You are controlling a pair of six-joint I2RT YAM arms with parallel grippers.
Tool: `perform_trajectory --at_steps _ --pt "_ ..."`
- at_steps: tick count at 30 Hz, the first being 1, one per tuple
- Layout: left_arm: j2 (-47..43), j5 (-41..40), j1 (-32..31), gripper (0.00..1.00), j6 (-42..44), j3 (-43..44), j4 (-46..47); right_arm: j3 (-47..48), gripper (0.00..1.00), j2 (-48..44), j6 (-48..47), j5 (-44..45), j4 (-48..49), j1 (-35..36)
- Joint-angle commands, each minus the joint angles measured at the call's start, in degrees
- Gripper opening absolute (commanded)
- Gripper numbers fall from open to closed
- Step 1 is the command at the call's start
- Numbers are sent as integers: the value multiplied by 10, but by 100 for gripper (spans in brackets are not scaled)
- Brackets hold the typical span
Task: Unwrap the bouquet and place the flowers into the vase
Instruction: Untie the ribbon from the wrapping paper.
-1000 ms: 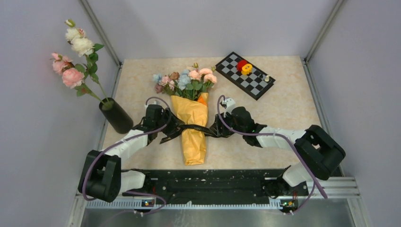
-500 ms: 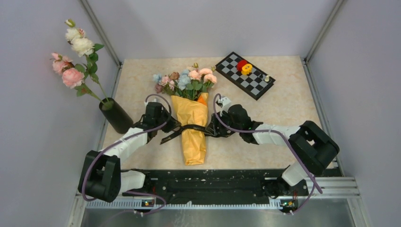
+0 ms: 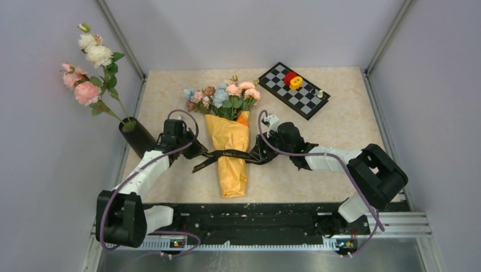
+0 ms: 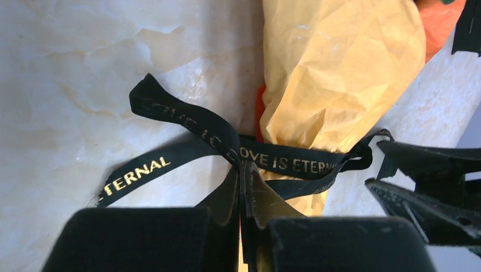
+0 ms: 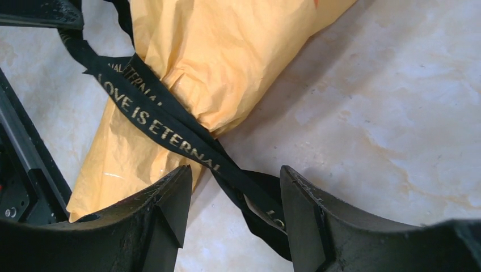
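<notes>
1. The bouquet (image 3: pixel 230 144) lay flat at the middle of the table (image 3: pixel 340 130). Its small pink, peach, pale-blue and mauve flowers (image 3: pixel 222 96) pointed to 12 o'clock and its wrapped foot to 6 o'clock.
2. Crinkled orange-yellow paper (image 3: pixel 232 170) covered the stems. A black ribbon (image 3: pixel 228 154) cinched the paper at the waist, with loose tails trailing toward 8 o'clock.
3. The black vase (image 3: pixel 140 140) stood at 9 o'clock near the left wall, holding long-stemmed pink and white roses (image 3: pixel 88 62).
4. The left arm reached in from 7 o'clock. The left gripper (image 4: pixel 243 170) was pinched tight on the ribbon, just left of the paper.
5. The right arm reached in from 4 o'clock. The right gripper (image 5: pixel 235 181) had its jaws apart, straddling the ribbon's right end beside the paper and gripping nothing.
6. Gold capitals on the ribbon read "LOVE IS ETERNAL".
7. A chessboard (image 3: pixel 294 89) lay at 1 o'clock.
</notes>
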Motion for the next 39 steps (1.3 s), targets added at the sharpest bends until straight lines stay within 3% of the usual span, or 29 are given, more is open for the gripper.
perform_trajectory --at_steps 1,13,39 --pt "-8 51 23 0 48 39 -46 29 60 8 -17 -25 11 -21" --pt "18 73 67 0 119 80 -122 71 54 71 -14 -68 21 -27" --pt "-17 55 70 0 146 32 -158 85 43 118 -3 -116 20 -9"
